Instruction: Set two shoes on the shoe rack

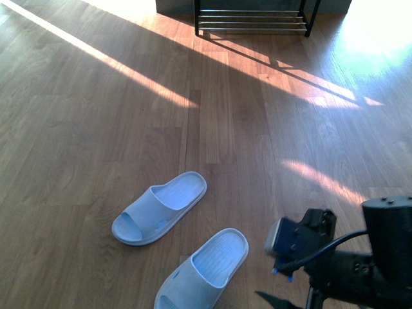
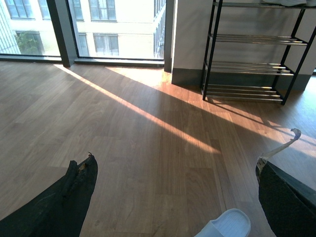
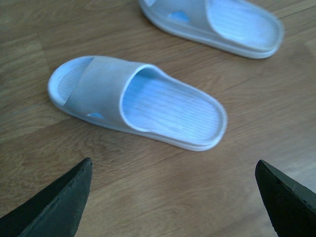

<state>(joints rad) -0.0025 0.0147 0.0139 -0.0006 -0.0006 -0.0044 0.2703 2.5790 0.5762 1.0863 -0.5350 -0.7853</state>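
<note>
My right pincer [image 3: 173, 165] hangs spread and empty above the near slipper [image 3: 138, 106]; the other slipper [image 1: 161, 207] lies just left. I should lower squarely over its middle before closing. The rack [image 1: 251, 20] stands far off.

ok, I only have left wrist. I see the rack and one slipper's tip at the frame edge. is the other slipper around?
Observer: yes. Front view shows two on the floor: a far slipper and a near slipper, side by side, not touching.
Operator: right gripper on one?
Observer: no. The right gripper is open and empty, and the near slipper lies on the floor just ahead of it.
Operator: both upright?
Observer: both sole-down, toes angled back toward the robot, heels toward the rack.
</note>
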